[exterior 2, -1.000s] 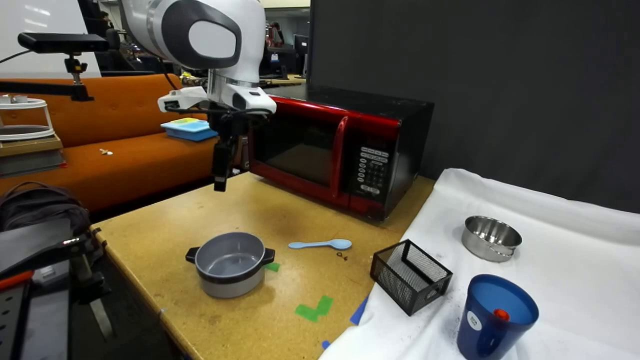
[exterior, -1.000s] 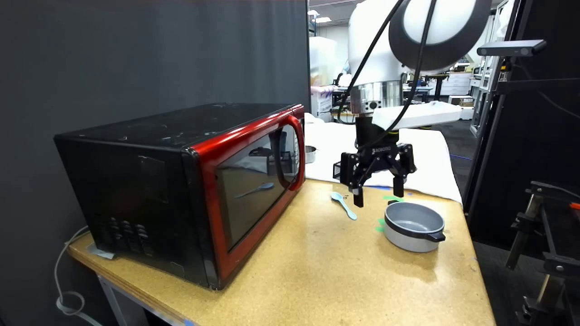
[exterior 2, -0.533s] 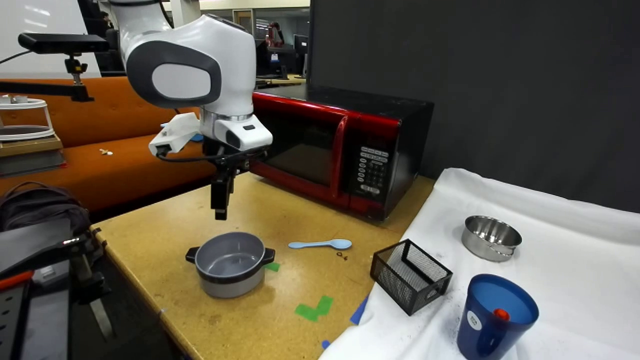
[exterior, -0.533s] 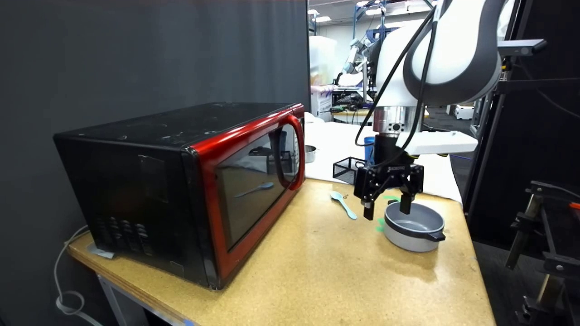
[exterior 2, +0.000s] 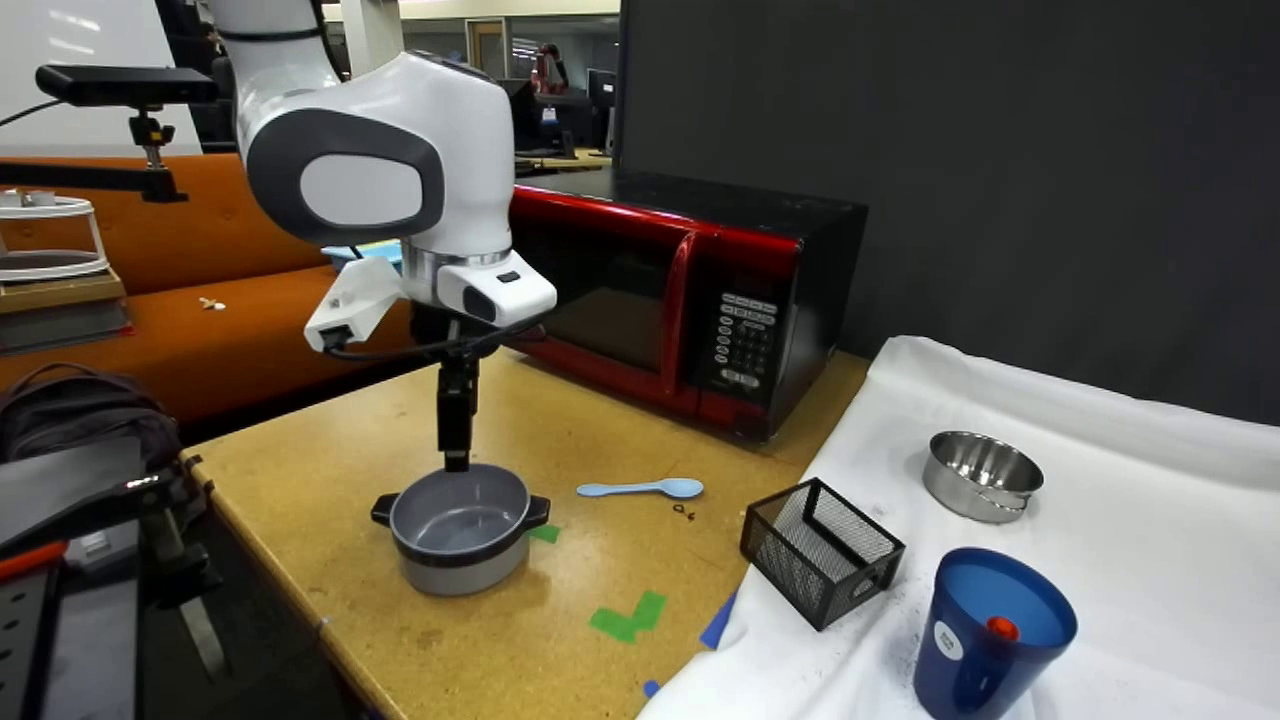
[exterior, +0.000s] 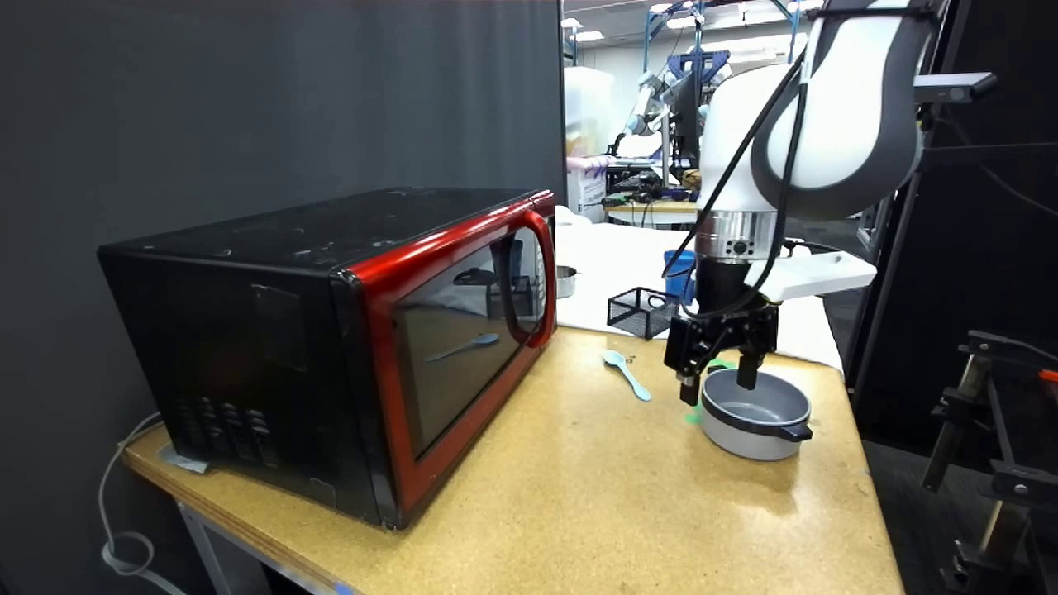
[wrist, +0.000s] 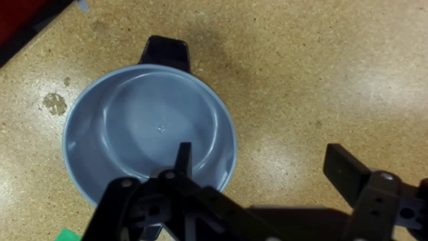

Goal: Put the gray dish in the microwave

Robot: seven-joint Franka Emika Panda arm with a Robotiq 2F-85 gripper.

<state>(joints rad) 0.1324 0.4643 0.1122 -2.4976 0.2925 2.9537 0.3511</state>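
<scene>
Gripper (exterior: 718, 395) seemingly nearer speckled tabletop (exterior: 612, 496)

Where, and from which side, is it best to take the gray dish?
Probably by its thin wall, between the two black handles, on the side facing the microwave, from straight above: the gray dish stands upright, open-topped, and the open gripper appears to straddle that wall.

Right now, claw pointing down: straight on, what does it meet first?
Likely the dish: in the wrist view, one finger of the open claw shows over the dish's inside, the other over table. Which part comes first, depth leaves unclear.
</scene>
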